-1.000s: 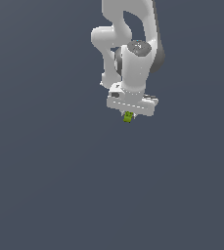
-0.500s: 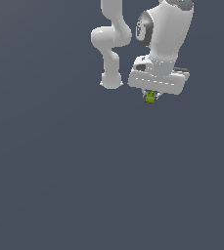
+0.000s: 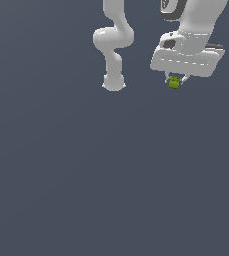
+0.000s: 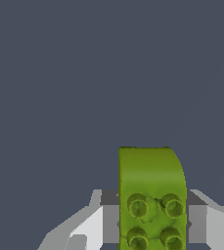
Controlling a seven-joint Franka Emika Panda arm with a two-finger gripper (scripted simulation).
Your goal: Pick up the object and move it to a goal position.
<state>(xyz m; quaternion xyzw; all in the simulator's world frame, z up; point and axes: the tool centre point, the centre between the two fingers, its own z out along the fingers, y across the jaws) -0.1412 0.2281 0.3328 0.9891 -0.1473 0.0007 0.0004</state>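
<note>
The object point(image 3: 174, 83) is a tiny yellow-green blocky piece, held between the fingers of my white gripper point(image 3: 175, 82) near the upper part of the exterior view's right. The gripper is shut on it and carries it well above the grey floor. In the wrist view the object point(image 4: 151, 195) fills the space between the two grey-white fingers point(image 4: 91, 222) and shows round studs on its face. Most of the arm above the hand runs out of the frame.
The arm's white base point(image 3: 113, 82) stands on the flat grey floor point(image 3: 111, 175) to the exterior view's left of the gripper. No goal marker shows in either view.
The gripper has moved toward the exterior view's right and slightly up with the object held in it. The arm has swung away from its base.
</note>
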